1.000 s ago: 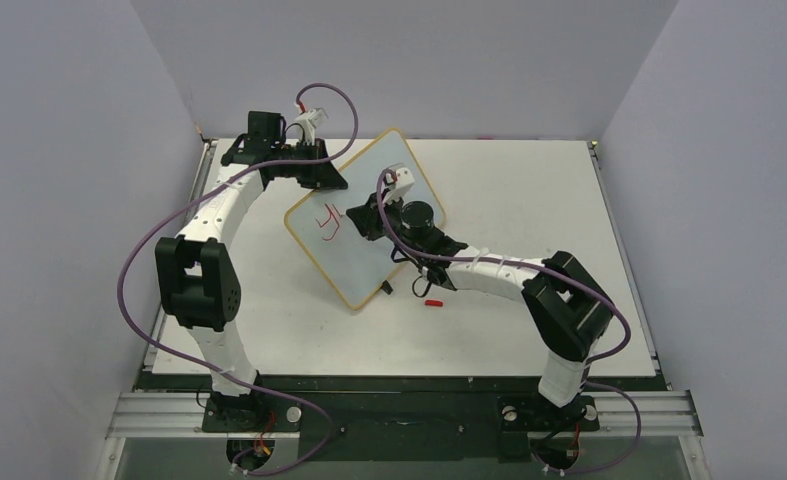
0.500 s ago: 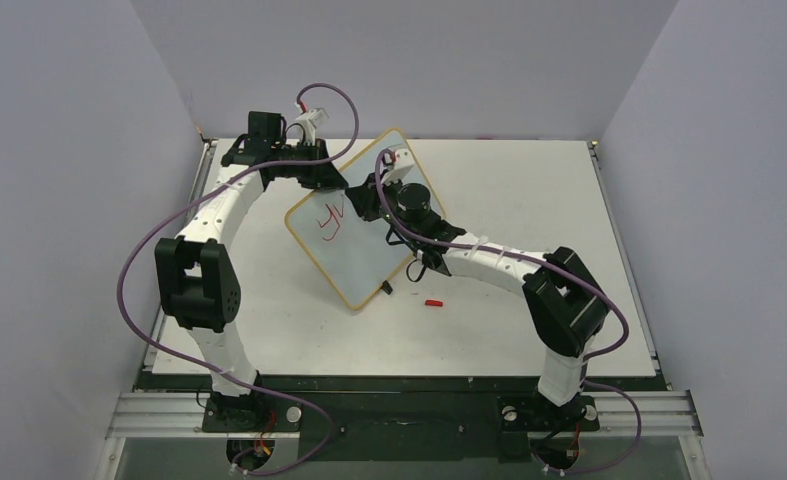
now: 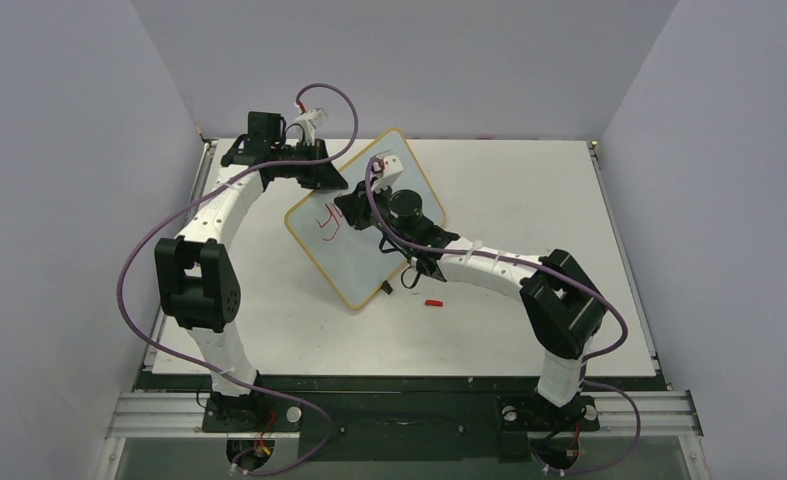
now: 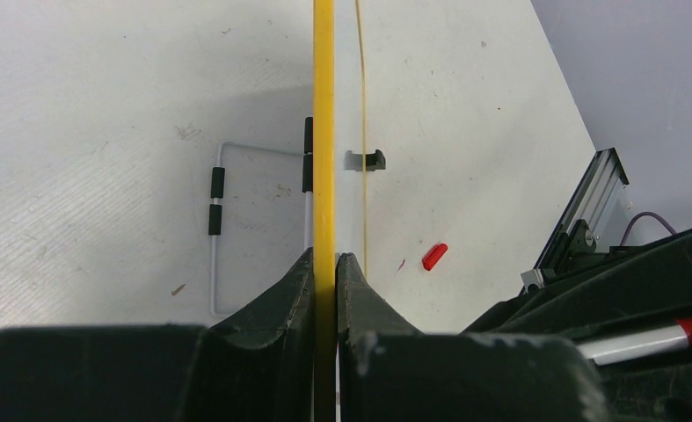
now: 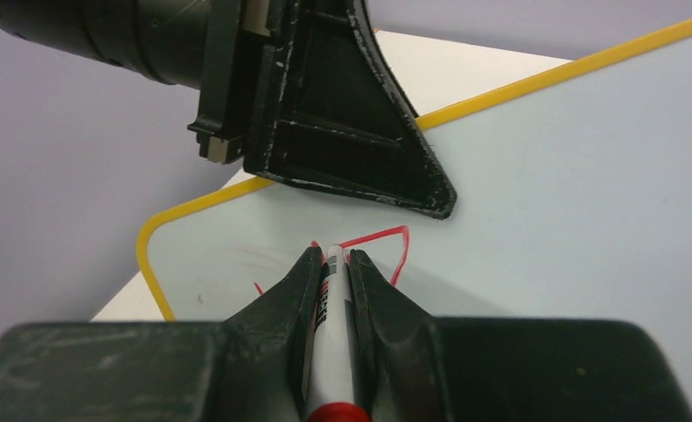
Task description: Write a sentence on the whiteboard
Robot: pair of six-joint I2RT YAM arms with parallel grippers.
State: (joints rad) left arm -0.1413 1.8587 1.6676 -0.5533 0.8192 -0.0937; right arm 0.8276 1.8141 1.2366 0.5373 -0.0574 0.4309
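Left gripper (image 4: 324, 258) clamps the whiteboard (image 3: 369, 265) by its edge while right gripper (image 5: 334, 254), closed on a marker (image 5: 331, 338), writes; heavy pressure could twist it loose

The only writing is red marker strokes on the whiteboard (image 3: 361, 265), near the board's left corner. Only a few strokes stand there: something like a "y" with a loop beside it, too small to read surely. The marker (image 5: 331, 343) over the whiteboard carries dark print on its barrel, too blurred to read.
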